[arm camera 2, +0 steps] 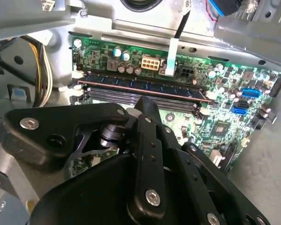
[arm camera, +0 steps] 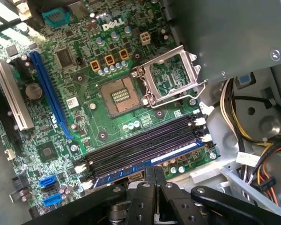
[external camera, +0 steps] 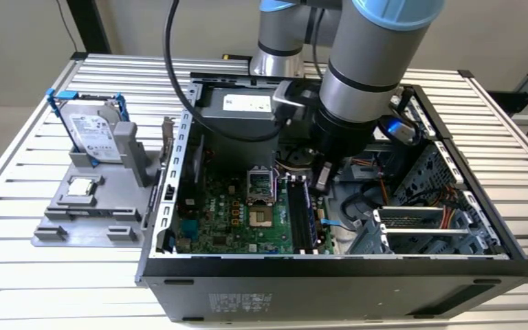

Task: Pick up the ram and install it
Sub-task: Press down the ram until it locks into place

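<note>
Open computer case (external camera: 337, 268) on the slatted desk (external camera: 25, 275), motherboard (arm camera: 84, 117) exposed inside. Ram (arm camera 2: 140, 88) already sitting in the outermost memory slot, apparently seated though possibly not fully latched. End effector (arm camera: 154, 176) pressed together, empty, poised right above the stick, so pickup done and perhaps only final pressing left.

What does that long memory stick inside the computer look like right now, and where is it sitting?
The ram is a long, thin, dark bluish board with a row of flat black chips. It stands on edge in one of the parallel slots on the green motherboard, beside empty dark slots, with white latches at the slot ends. The black end effector sits just above it, fingers together; whether it touches is unclear.
</note>
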Controlling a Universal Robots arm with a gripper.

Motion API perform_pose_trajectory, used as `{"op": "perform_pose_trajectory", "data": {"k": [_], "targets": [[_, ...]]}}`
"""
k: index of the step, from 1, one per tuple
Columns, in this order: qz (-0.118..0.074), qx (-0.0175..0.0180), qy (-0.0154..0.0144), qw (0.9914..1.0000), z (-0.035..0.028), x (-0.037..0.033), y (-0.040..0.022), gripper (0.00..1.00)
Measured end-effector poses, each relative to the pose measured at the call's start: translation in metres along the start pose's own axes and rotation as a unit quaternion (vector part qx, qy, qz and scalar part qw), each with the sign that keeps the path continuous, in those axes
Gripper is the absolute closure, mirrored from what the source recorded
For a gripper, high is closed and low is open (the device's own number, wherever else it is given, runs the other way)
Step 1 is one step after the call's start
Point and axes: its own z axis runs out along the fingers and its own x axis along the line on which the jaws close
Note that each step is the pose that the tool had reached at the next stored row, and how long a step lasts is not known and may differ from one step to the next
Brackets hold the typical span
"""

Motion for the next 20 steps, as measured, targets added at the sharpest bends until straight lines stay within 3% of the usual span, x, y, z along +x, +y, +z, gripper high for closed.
{"op": "perform_pose_trajectory", "data": {"k": [4, 9, 14, 20], "targets": [[-0.031, -0.0005, 0.0006, 0.99951, 0.0000, 0.0000, 0.0000, 1.00], [-0.073, -0.0011, 0.0016, 0.99730, 0.0000, 0.0000, 0.0000, 1.00], [-0.114, -0.0017, 0.0024, 0.99350, 0.0000, 0.0000, 0.0000, 1.00], [-0.156, -0.0023, 0.0033, 0.98775, 0.0000, -0.0003, -0.0007, 1.00]]}}
